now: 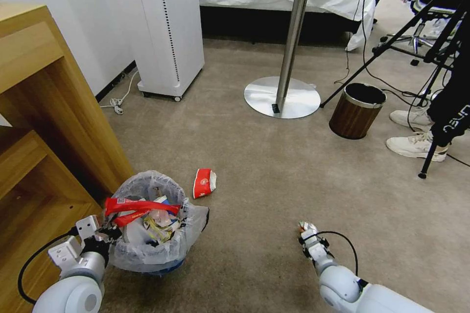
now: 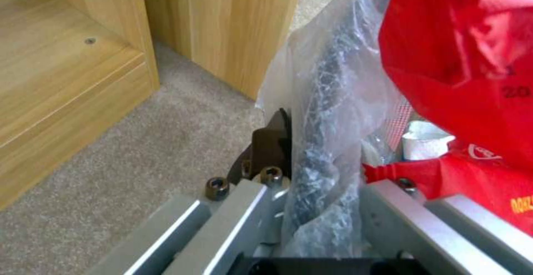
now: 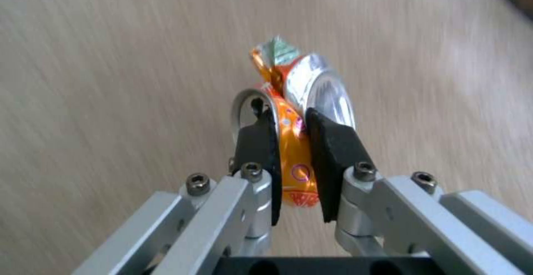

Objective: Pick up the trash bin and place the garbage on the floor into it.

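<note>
Jaws of our right gripper point(image 3: 294, 142) clamped on the crushed can point(image 3: 297, 100) above the floor point(image 1: 274, 176), our left gripper point(image 2: 319, 192) pinching the trash bin point(image 1: 152, 225) rim, red-white paper cup point(image 1: 204, 182) lying just beside it.

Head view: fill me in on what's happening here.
A two-armed robot is clearing litter off the carpet. Its left gripper is clamped on the rim of the bag-lined bin, which already holds red wrappers and other scraps. Its right gripper is shut on a crushed can, above the carpet to the bin's right. A red-white paper cup lies on the carpet just beyond the bin.
</note>
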